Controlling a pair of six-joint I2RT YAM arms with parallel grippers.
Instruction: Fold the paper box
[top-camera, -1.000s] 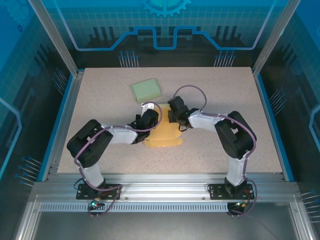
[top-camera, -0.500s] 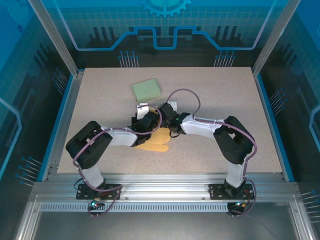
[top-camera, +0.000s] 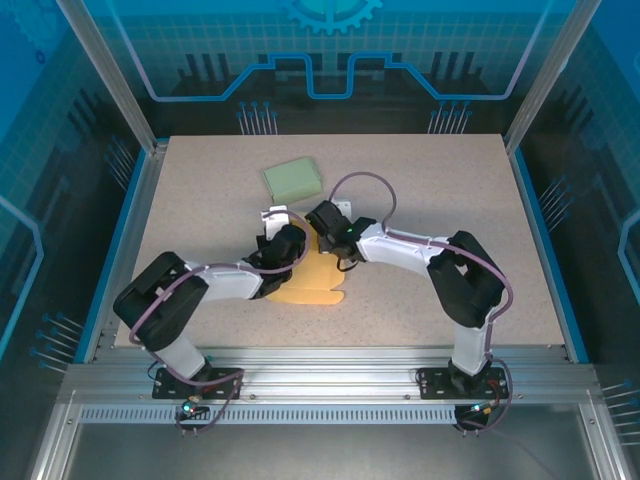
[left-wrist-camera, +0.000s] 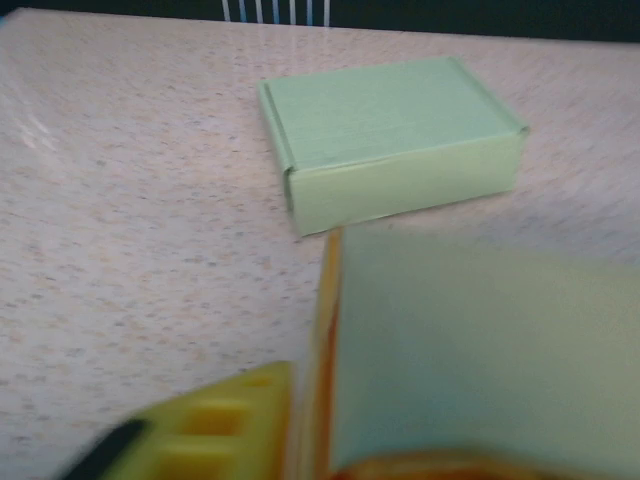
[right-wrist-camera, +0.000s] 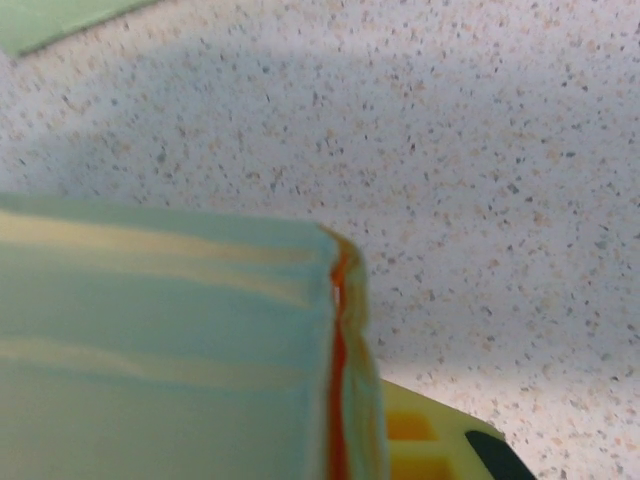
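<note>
**Table** (top-camera: 450, 200): speckled top.

**Arms:** since a second ago both wrists have swung left, and the left elbow sits further left.

**Paper box** (top-camera: 310, 287): orange-yellow and half-formed, near the table's middle, shifted left and nearer. Its flat part lies long axis front to back. One flap (left-wrist-camera: 470, 350) stands up at its far edge, its face toward the left wrist camera.

**Green box** (top-camera: 292, 180): closed, lying far and left of it, apart.

**Right gripper** (top-camera: 320, 221): clenched on the raised flap's edge, with a yellow finger (right-wrist-camera: 420, 440) beside it.

**Left gripper** (top-camera: 277, 231): one yellow finger (left-wrist-camera: 200, 440) sits just beside the flap. Cannot tell whether it is gripping or released.
</note>
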